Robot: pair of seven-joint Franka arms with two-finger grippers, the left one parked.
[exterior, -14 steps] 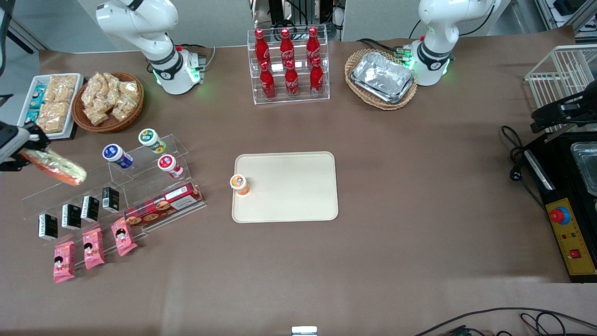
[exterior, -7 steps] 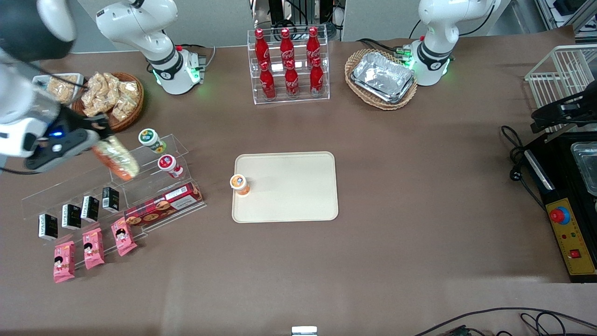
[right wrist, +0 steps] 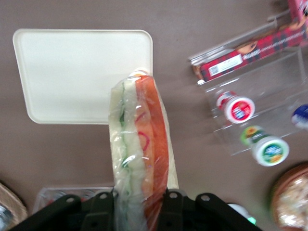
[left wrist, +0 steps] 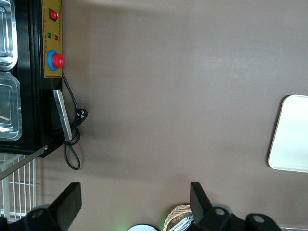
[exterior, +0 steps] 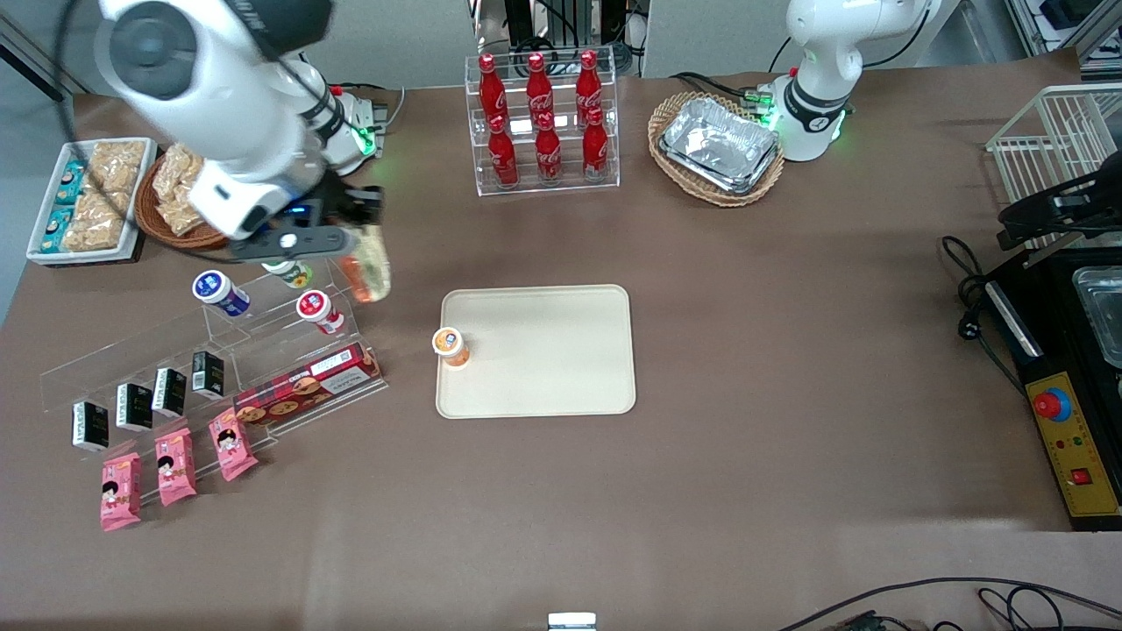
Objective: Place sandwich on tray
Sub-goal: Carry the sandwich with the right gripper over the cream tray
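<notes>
On the brown counter [exterior: 745,368] the flat cream tray [exterior: 543,350], rounded at its corners, lies nearer the front camera than the gripper [exterior: 355,230], clamped in the air on the clear-wrapped wedge sandwich [exterior: 368,267].

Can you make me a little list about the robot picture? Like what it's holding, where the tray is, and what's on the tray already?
holding: the sandwich, pinched in the gripper, jaws shut on it
where the sandwich is: up in the air, between the clear snack shelf and the tray, not over the tray
tray: flat on the brown table, in the middle
on the tray: one little orange cup, at the edge toward the working arm
job: sandwich not on the tray yet
</notes>
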